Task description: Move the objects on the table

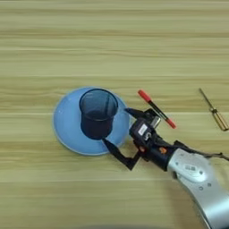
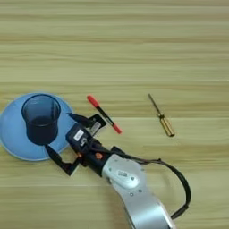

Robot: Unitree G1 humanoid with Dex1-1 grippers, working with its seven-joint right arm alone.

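Surface: wood-grain table (image 1: 112, 40) with pale lengthwise planks fills both views.
Landmark: black wire-mesh pen cup (image 1: 98, 112), upright on a blue plate (image 1: 67, 129), toward the plate's right half.
Gripper: right gripper (image 1: 117, 133) sits just right of the cup, fingers spread wide apart; one black finger points at the cup's wall from the upper right, the other reaches under toward its base over the plate's rim. Nothing is clamped between them; whether either tip touches the mesh I cannot tell.
Pen: a black pen with red ends (image 1: 156, 108) lies diagonally to the right of the cup, just behind the gripper's wrist.
Screwdriver: the slim screwdriver (image 2: 161, 116) with an amber handle lies well to the right of the cup, apart from everything else.
White block: partly to be seen in both views, between the gripper and the pen, mostly hidden by the hand.
Risk, tipping: the cup is tall and light, I judge; a finger pushing high on one side before the other arrives could topple it off the plate.
Risk, plate: the lower finger rides near the rim and could drag or lift the plate when closing.
Risk, pen: a swing of the wrist away from the cup would likely knock the pen.
Risk, slip: open mesh gives thin purchase, so a shallow pinch may let the cup rotate.
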